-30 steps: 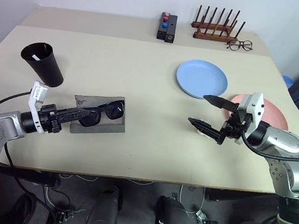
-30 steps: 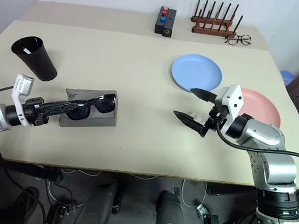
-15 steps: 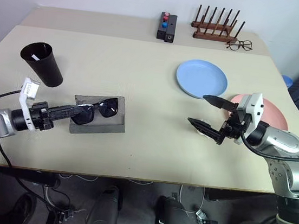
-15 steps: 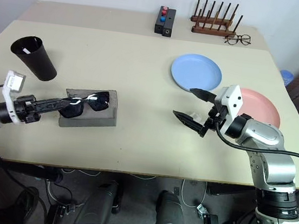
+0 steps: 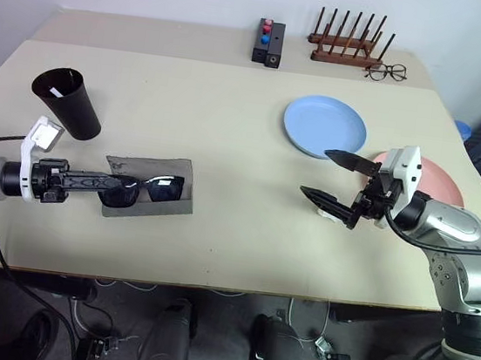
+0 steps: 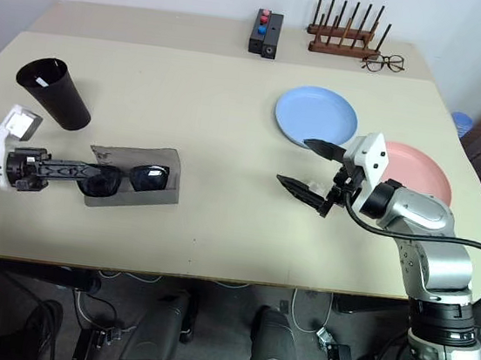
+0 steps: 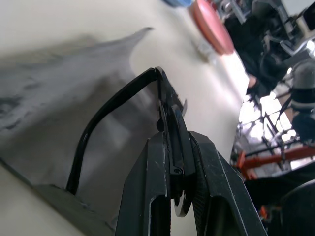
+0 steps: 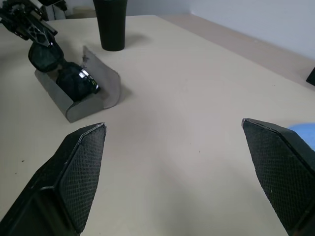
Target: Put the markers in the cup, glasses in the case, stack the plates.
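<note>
My left gripper (image 5: 100, 183) is shut on one end of the black sunglasses (image 5: 140, 190), holding them over the grey case (image 5: 170, 180), whose flap stands open. In the left wrist view the fingers (image 7: 152, 172) clamp the dark frame (image 7: 118, 101). The black cup (image 5: 69, 104) stands behind my left gripper, with a small white bit at its rim. The markers are out of view. A light blue plate (image 5: 324, 127) and a pink plate (image 5: 440, 185) lie at the right. My right gripper (image 5: 315, 172) hovers open and empty in front of the blue plate.
At the table's far edge stand a black box with red and blue buttons (image 5: 269, 43), a wooden peg rack (image 5: 349, 46) and clear spectacles (image 5: 385, 72). A small pale crumpled piece (image 6: 313, 188) lies by my right gripper. The table's near edge runs just below both arms.
My left gripper has drawn back to the left, taking the sunglasses along, and the case has slid a little left and turned. The right arm has kept still.
</note>
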`<action>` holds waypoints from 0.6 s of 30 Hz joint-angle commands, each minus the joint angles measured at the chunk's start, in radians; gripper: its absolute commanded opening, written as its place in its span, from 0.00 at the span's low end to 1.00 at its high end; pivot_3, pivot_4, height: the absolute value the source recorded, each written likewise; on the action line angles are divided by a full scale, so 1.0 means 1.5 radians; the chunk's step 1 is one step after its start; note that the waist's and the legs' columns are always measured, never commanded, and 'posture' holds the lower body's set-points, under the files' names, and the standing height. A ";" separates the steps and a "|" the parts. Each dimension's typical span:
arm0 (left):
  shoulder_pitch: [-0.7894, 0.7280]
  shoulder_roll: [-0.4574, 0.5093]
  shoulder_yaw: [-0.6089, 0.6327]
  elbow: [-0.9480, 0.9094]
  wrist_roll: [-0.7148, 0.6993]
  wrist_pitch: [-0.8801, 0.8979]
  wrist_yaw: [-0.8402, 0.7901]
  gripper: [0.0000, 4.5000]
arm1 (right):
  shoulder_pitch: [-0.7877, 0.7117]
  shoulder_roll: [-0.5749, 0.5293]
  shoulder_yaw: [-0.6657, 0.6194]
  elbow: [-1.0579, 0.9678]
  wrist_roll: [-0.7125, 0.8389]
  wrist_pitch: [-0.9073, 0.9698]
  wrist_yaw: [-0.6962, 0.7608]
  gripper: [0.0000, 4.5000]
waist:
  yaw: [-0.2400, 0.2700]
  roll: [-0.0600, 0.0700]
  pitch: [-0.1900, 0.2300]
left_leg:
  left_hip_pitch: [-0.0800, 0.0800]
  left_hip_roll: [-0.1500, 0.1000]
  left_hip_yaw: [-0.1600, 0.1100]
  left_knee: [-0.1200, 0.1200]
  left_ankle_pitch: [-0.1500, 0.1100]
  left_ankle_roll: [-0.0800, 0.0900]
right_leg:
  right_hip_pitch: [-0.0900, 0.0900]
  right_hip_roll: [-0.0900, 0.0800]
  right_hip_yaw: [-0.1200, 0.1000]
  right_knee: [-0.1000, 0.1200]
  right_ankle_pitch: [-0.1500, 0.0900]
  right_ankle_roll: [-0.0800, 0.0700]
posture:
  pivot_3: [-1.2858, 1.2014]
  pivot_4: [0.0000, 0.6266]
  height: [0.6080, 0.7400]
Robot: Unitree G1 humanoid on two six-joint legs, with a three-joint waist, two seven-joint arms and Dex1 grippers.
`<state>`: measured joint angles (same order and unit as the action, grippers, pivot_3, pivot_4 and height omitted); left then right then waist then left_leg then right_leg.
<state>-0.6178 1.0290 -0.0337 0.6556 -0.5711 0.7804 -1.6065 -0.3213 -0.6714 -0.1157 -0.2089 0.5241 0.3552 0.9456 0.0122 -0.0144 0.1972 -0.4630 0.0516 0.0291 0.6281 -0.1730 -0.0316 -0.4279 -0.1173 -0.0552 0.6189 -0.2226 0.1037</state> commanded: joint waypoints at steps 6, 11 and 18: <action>-0.116 -0.037 -0.086 0.153 0.045 -0.061 -0.005 0.02 | -0.002 -0.003 -0.014 -0.022 0.006 -0.004 -0.003 1.00 | 0.001 0.000 0.000 | 0.000 0.000 0.000 0.000 0.000 0.000 | 0.000 0.000 0.000 0.000 0.000 0.000 | 0.52 0.24 1.00; -0.144 -0.054 -0.116 0.190 0.042 -0.067 -0.005 0.24 | -0.002 -0.005 -0.016 -0.026 0.008 0.000 -0.005 1.00 | 0.000 0.000 0.000 | 0.000 0.000 0.000 0.001 0.000 0.001 | 0.000 0.000 0.000 0.001 0.000 0.000 | 0.52 0.24 1.00; -0.163 -0.035 -0.145 0.210 0.043 -0.104 -0.005 0.93 | -0.001 -0.005 -0.015 -0.029 0.008 0.003 -0.007 1.00 | 0.000 0.000 0.000 | 0.000 0.000 0.000 0.001 0.000 0.001 | 0.000 0.000 0.000 0.001 0.000 0.000 | 0.52 0.24 1.00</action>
<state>-0.8333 0.9400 -0.2548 0.9628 -0.5078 0.6408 -1.6105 -0.3195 -0.6717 -0.1169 -0.2135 0.5247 0.3642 0.9388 0.0124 -0.0150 0.1973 -0.4634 0.0516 0.0288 0.6293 -0.1725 -0.0308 -0.4276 -0.1173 -0.0551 0.6200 -0.2225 0.1039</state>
